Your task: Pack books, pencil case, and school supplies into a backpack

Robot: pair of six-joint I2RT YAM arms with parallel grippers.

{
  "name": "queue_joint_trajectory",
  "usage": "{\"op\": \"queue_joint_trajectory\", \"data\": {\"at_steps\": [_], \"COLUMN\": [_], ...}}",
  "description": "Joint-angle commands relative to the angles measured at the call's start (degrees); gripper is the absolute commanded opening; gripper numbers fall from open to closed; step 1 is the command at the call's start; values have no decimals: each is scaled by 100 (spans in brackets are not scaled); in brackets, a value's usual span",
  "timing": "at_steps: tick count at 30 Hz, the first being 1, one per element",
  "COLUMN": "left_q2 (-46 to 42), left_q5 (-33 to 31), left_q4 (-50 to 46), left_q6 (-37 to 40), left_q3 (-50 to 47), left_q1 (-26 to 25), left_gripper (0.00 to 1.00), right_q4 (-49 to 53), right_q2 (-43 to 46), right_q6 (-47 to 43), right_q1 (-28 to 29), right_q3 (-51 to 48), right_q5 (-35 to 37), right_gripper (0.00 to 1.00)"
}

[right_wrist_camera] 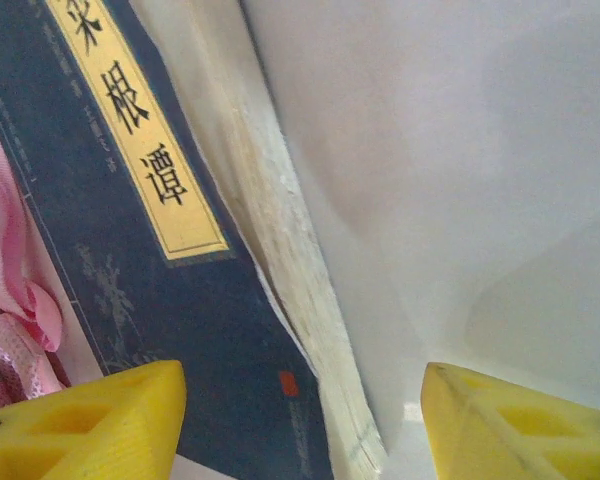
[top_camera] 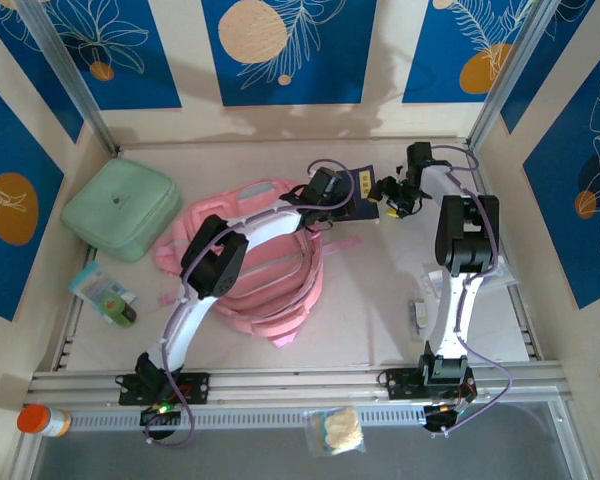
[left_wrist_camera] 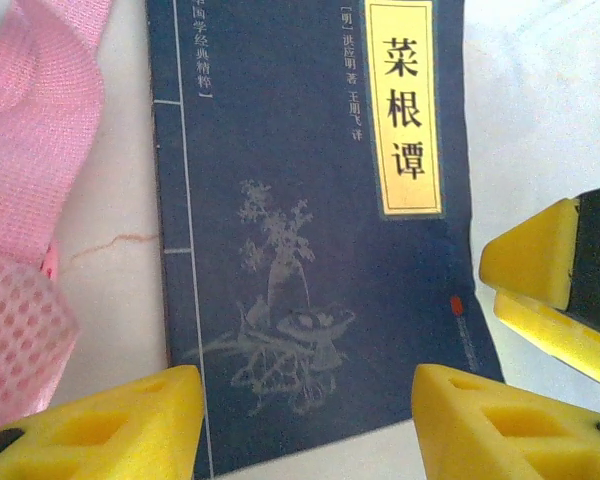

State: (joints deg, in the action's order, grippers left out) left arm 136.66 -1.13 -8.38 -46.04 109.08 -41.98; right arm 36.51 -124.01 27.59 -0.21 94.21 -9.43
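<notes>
A dark navy book (top_camera: 365, 190) with a yellowish title label lies flat on the table just right of the pink backpack (top_camera: 255, 265). My left gripper (left_wrist_camera: 305, 425) hovers open over the near end of the book (left_wrist_camera: 310, 250), one yellow pad by each lower corner. My right gripper (right_wrist_camera: 300, 425) is open at the book's (right_wrist_camera: 180, 330) right side, with the pale page edge (right_wrist_camera: 310, 320) between its jaws. In the top view the left gripper (top_camera: 332, 197) and the right gripper (top_camera: 392, 197) flank the book. The right gripper's pads (left_wrist_camera: 535, 265) show in the left wrist view.
A mint green square pouch (top_camera: 120, 210) lies at the back left. A small packet with a green item (top_camera: 108, 298) sits by the left rail. An orange-capped bottle (top_camera: 40, 420) and a packet (top_camera: 340, 430) rest on the front ledge. A pink strap (left_wrist_camera: 40, 130) lies left of the book.
</notes>
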Motion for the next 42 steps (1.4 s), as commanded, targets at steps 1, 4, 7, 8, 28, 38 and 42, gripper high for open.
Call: {"op": "queue_joint_trajectory", "data": {"at_steps": [1,4,7,8,28,38,42], "left_q2": [318,434,477,467,444,458,456], "left_q5": [165,174,147,156,123,155,173], "left_q4": [-422,-545,-703,-718,-907,-872,-873], "left_q6": [68,56,133,164,287,279,280], "left_q3": [262,284,315,311,330,332,342], "left_q1": [99,93,94,95,93,102,97], "left_gripper": [54,53,51,50,46,46,46], "right_q4": [34,84,115,118,522,518,487], "right_q2": [-223,-334,-348,-321,550,495,560], "right_q6": [-101,-102,-112,-136,-373,-406,-408], "right_q1": [152,211,274,302,381,293,267], "right_q3": [184,281,356,369,487,414,383], "right_q5": [-306,-414,-438,-491,-39,-379,-410], "right_gripper": [64,65,66,66,52,34,25]}}
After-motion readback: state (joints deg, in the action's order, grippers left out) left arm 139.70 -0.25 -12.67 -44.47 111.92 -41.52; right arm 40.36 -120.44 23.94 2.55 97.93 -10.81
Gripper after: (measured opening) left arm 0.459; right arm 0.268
